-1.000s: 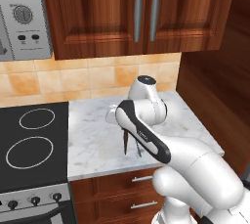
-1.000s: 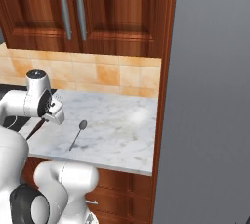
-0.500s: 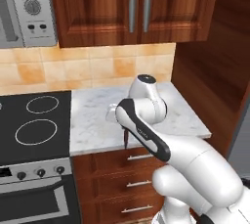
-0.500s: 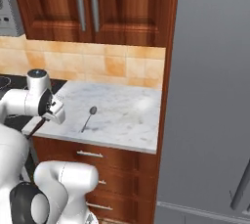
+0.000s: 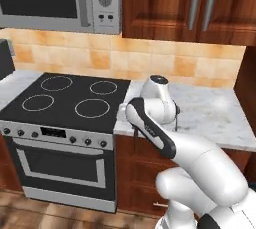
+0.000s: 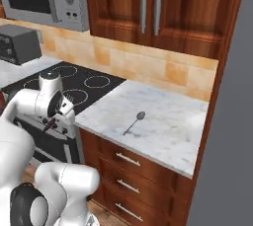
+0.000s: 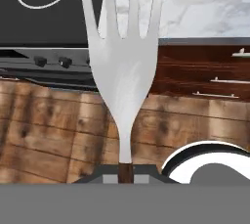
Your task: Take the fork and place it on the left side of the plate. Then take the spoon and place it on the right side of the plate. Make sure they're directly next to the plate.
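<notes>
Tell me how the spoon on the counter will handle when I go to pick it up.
The spoon looks like stiff, thin metal, so probably light and rigid. It lies flat on the smooth marble counter, so it may slide or skid under the fingers. Its slim handle leaves little to grip.

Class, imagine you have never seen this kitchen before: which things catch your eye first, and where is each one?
First, the fork, held upright in the gripper, its pale tines looming large in the hand view above the wooden floor. Next, the spoon lying alone on the marble counter, right of the black stove.
</notes>
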